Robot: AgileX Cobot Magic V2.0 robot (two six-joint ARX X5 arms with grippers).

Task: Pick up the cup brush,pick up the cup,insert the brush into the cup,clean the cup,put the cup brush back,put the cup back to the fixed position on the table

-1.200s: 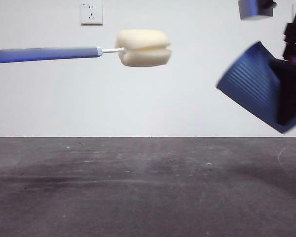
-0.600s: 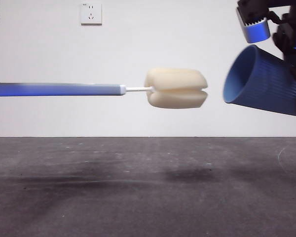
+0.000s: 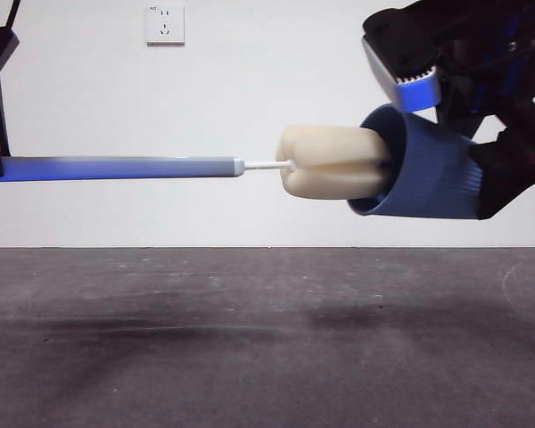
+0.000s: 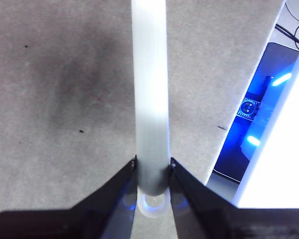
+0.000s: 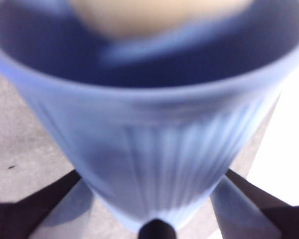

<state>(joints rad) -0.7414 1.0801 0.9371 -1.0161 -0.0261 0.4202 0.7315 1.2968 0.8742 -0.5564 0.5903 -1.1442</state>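
The cup brush (image 3: 125, 168) is held level in the air, its grey handle reaching in from the left and its cream sponge head (image 3: 334, 162) partly inside the mouth of the blue ribbed cup (image 3: 428, 174). My left gripper (image 4: 152, 172) is shut on the handle (image 4: 150, 99) near its white looped end. My right gripper (image 5: 154, 199) is shut on the cup (image 5: 149, 149), which lies on its side high above the table (image 3: 250, 339), mouth facing left. The sponge shows blurred at the cup's mouth in the right wrist view (image 5: 149, 15).
A white wall socket (image 3: 165, 24) sits on the white wall behind. A black device with blue lights (image 4: 254, 129) lies beyond the table edge in the left wrist view. The right arm's dark body (image 3: 464, 53) fills the upper right of the front view.
The brush has moved right and the cup has moved left and levelled out. The sponge head, apart from the cup before, is now partly inside its mouth.
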